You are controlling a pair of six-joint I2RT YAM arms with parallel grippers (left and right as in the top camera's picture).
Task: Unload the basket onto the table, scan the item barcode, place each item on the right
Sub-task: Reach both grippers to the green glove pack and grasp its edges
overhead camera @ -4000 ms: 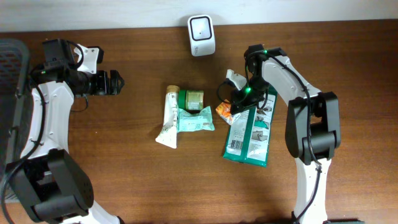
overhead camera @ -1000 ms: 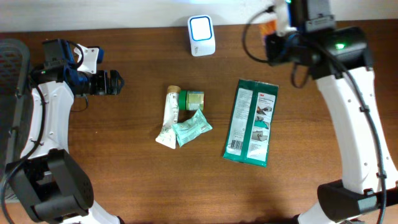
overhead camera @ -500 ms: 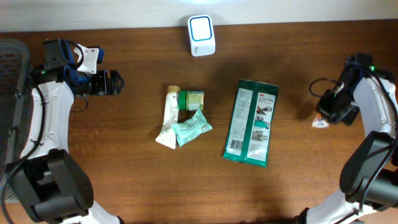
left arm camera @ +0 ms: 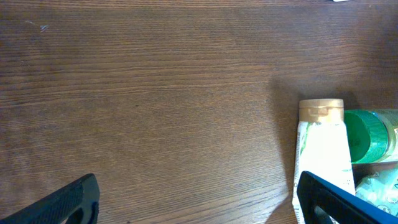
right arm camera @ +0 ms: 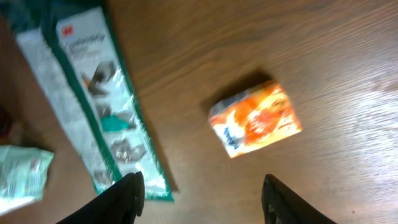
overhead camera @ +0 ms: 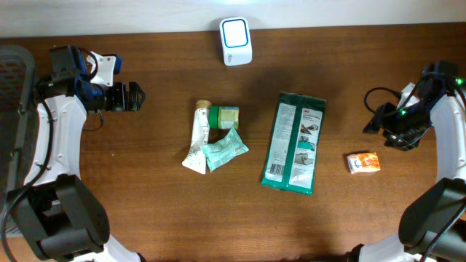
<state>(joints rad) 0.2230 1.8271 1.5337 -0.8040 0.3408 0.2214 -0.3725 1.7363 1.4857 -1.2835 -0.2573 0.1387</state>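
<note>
Nearest the table's front edge on the right, we see the orange packet lying flat on the bare wood, touching nothing. The right gripper hangs just beyond and beside it. In the right wrist view its two dark fingers stand apart with only wood between them, and the packet lies free ahead of them.

Left of the packet and well apart from it, a long green pack lies lengthwise, slightly tilted. Farther left, a mint-green sachet rests against a white tube, and a green-capped jar lies just behind the sachet, touching the tube near its tan cap.

Beyond that cluster, over the left side of the table, the left gripper points toward the middle. In the left wrist view its jaws gape wide and empty, with the tube and the jar's green cap lying ahead on the right.

At the far edge, centred against the white wall, the white scanner stands alone, its window lit pale blue, well apart from the orange packet.
</note>
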